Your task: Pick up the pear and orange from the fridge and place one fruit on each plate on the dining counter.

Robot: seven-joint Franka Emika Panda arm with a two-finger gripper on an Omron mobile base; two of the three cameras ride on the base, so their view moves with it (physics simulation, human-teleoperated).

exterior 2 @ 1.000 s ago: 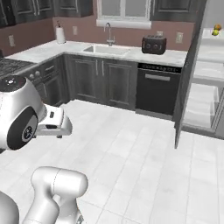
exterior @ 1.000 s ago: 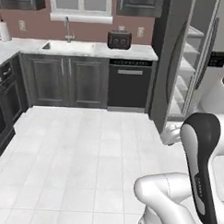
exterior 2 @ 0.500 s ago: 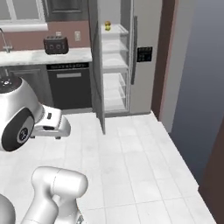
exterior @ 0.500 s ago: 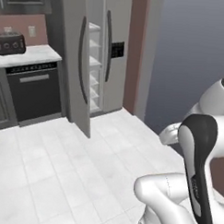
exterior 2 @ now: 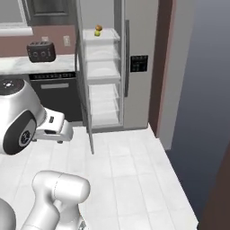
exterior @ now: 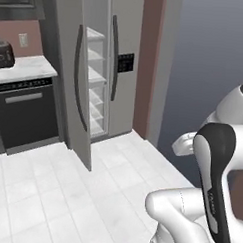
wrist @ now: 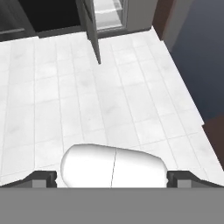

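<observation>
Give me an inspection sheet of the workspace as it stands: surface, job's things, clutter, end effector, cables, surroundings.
Surface: white tiled floor, bare ahead of the base.
Job's things: fridge, left door open; two small fruits on the top shelf, one yellow-green, one orange-brown above it. Plates, dining counter: nothing seen.
Clutter: toaster on the worktop.
End effector: open, empty, over the floor.
Cables: nothing seen.
Surroundings: dishwasher, brown wall.

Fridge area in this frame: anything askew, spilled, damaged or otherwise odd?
Nothing stands out. The fridge has its left door swung open, showing its shelves, with two small fruits sitting close together on the top shelf. The tiled floor shows no spill, and the toaster sits upright on the worktop.
</observation>
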